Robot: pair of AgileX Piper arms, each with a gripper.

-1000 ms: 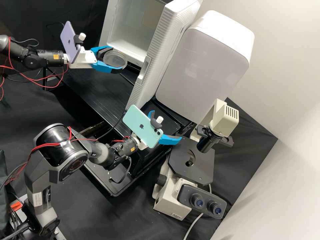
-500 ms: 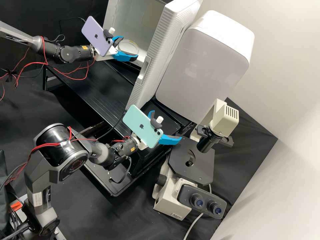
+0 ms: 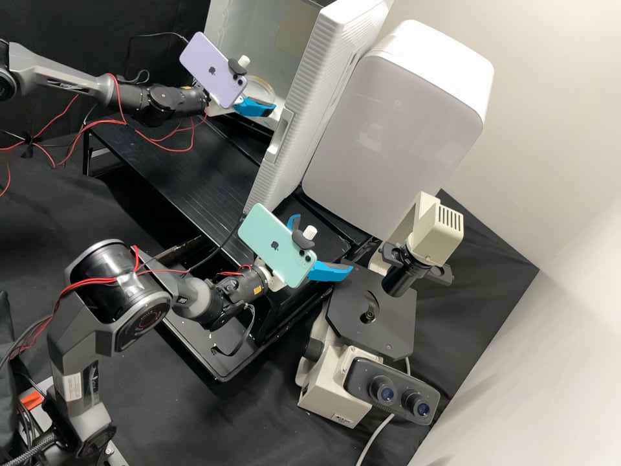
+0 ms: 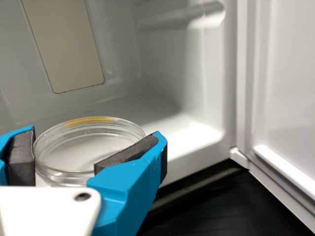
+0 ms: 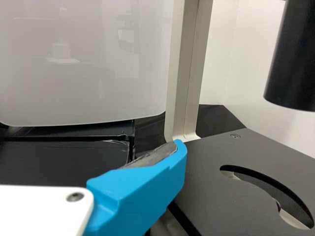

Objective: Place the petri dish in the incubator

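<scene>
Your petri dish (image 4: 88, 142) was a clear, round, shallow one with a low wall and a thin yellowish streak along its far rim. It sat level between the two blue fingers (image 4: 135, 187) of your left hand (image 4: 86, 153), which was clamped on it, with the black pads (image 4: 125, 155) pressed against opposite sides of the wall.

The dish was at the mouth of the white incubator (image 3: 249, 45), over the front lip of the chamber floor. You could not tell whether it touched that floor. The incubator door (image 3: 310, 97) stood open beside it.

In the high view, your left arm (image 3: 129, 97) stretched out long and nearly level across the back of the black desk (image 3: 194, 181). It carried a purple phone (image 3: 213, 61) on its wrist, and the hand reached into the incubator opening.

Your right arm (image 3: 207, 298) lay low at the near end of the desk with a mint-green phone (image 3: 275, 246) on its wrist. Your right hand (image 3: 335, 270) was just above the near edge of the microscope stage (image 5: 236, 172), close to the dark objective (image 5: 293, 54). That hand was released, not clenched.
</scene>
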